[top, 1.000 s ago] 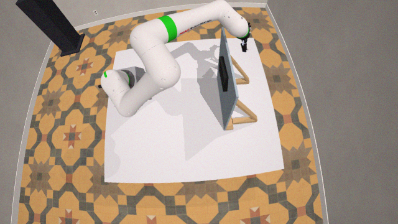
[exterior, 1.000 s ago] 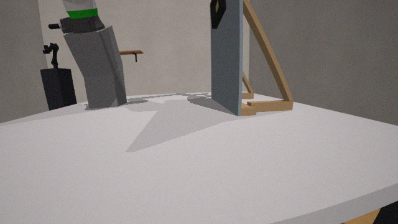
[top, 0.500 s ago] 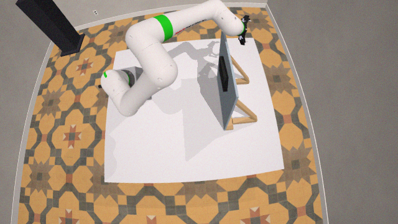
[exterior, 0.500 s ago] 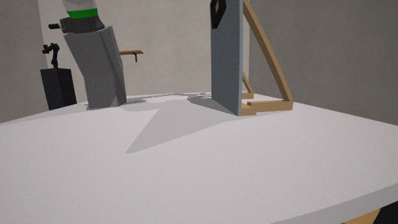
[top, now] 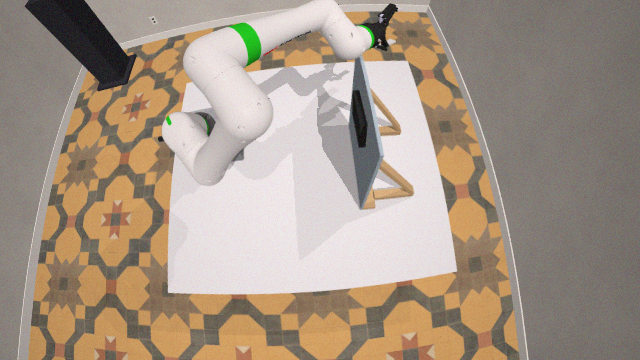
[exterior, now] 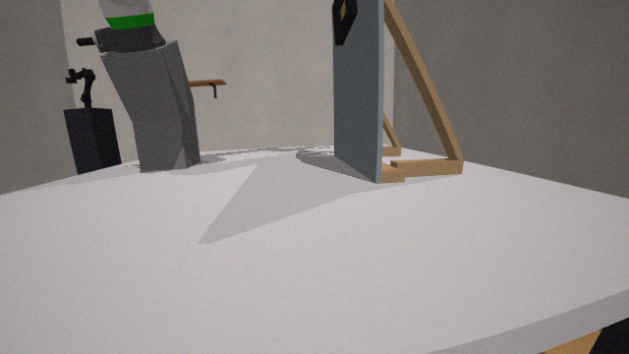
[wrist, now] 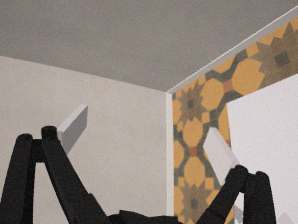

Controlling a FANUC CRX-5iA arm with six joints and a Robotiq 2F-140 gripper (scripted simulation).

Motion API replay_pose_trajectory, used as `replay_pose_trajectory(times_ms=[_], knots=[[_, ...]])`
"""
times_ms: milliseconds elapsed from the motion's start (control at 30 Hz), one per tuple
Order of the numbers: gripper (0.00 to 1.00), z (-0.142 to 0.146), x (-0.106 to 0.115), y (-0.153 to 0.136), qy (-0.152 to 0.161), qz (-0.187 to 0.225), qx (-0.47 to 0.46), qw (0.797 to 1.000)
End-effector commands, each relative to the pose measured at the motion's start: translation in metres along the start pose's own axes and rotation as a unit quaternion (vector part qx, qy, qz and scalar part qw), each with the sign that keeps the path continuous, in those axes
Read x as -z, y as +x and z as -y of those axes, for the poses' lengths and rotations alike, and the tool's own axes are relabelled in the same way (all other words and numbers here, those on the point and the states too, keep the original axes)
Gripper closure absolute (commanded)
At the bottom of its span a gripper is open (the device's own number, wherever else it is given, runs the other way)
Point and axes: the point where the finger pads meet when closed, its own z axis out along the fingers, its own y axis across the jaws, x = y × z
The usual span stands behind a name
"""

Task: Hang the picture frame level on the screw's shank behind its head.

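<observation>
Nearest the exterior camera spreads the white tabletop (top: 240,240) (exterior: 314,275), with the blue-grey upright panel (top: 367,150) (exterior: 359,108) standing on it. The Robotiq claw (top: 389,27) (wrist: 148,127) is spread wide with nothing between its fingers, beyond the panel's far end in the top view. The black picture frame (top: 360,119) (exterior: 345,20) is well apart from the claw, against the panel's face on the side toward the arm's base. The screw cannot be made out, so seating and level stay unconfirmed. The step in hand seems to be checking the hang or finding a fresh approach. Done well, the claw clears the panel's edge widely before any turn, lest it knock the frame; any correction should be a light, square push toward the panel, then a straight withdrawal.

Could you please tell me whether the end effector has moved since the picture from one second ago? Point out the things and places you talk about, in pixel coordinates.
Yes. In the top view, the end effector (top: 392,27) (wrist: 148,127) has moved toward the back wall, away from the upright panel's (top: 371,165) wooden braces (top: 395,179).
</observation>
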Motion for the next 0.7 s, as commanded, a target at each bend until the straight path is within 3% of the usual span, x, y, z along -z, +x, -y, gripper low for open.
replay_pose_trajectory(times_ms=[0,300,667], knots=[[0.00,0.021,0.005,-0.006,0.046,-0.022,-0.018,0.999],[0.00,0.053,0.030,-0.007,0.116,-0.057,-0.060,0.990],[0.00,0.058,0.035,-0.007,0.127,-0.063,-0.067,0.988]])
